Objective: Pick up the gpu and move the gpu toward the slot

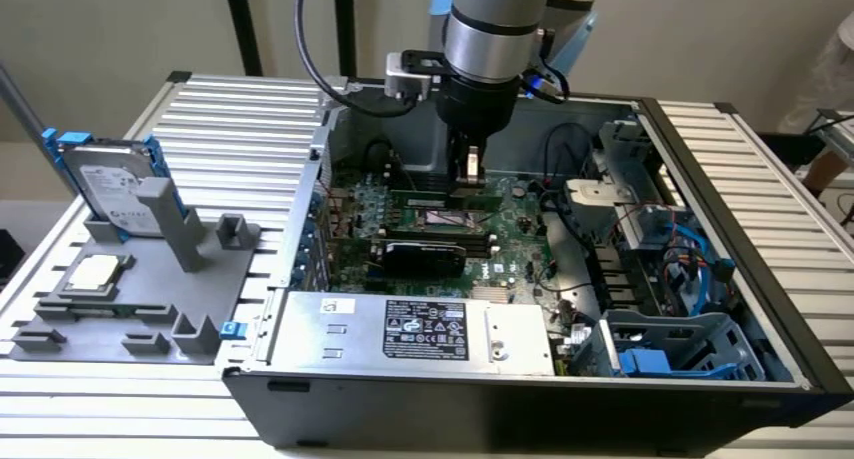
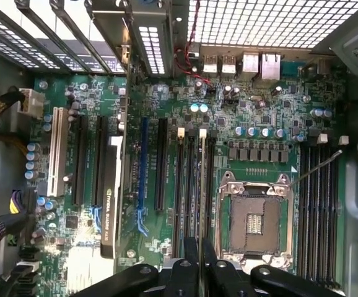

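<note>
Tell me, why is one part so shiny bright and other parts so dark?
In the wrist view, light pours through the case's perforated panel and washes it out white, with glare on the motherboard beside the gpu; the pincer is dark. In the exterior view, the case's front wall sits in shadow.

Glossy blue plastic slot (image 2: 143,176) — matt black shroud on gpu (image 2: 109,204).
</note>
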`<state>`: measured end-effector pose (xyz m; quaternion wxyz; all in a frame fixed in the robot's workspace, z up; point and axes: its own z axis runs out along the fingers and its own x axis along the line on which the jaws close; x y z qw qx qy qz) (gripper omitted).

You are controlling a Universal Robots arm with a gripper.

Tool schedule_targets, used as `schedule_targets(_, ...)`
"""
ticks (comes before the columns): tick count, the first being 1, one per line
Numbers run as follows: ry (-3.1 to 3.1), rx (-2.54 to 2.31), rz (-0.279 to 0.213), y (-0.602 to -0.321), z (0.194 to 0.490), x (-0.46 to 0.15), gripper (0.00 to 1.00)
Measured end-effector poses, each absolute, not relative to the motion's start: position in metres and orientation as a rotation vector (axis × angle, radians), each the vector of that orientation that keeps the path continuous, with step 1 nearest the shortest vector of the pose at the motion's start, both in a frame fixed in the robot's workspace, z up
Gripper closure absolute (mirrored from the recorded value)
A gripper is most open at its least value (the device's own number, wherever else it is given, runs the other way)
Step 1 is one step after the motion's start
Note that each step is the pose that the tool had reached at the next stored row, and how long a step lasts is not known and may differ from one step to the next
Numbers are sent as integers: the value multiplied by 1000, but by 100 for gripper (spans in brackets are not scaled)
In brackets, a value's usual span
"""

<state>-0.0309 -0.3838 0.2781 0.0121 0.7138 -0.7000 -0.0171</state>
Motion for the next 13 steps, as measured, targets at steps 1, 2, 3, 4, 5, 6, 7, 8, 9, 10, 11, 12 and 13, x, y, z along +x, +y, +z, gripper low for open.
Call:
schedule_targets(1,-2182,2225,-53,-384,276,-31,86)
schedule_targets(2,-2182,2225,-53,-384,275,-31,86)
schedule_targets(3,-2182,2225,-53,-384,273,-31,86)
schedule_targets(4,-2182,2225,-53,-384,271,-31,86)
schedule_targets(5,-2182,2226,-53,-384,269,-31,86)
schedule_targets(6,-2182,2225,-53,-384,267,-31,86)
schedule_targets(7,-2182,2225,-53,-384,265,-31,86)
schedule_targets(8,-2182,2225,-53,-384,264,-31,86)
schedule_targets(9,-2182,2225,-53,-384,262,-31,86)
schedule_targets(10,-2182,2225,-53,-384,260,-31,86)
schedule_targets(11,-2182,2226,-53,-384,258,-31,86)
schedule_targets(12,-2182,2225,-53,-384,256,-31,86)
schedule_targets(13,-2182,2225,-53,-384,255,-31,86)
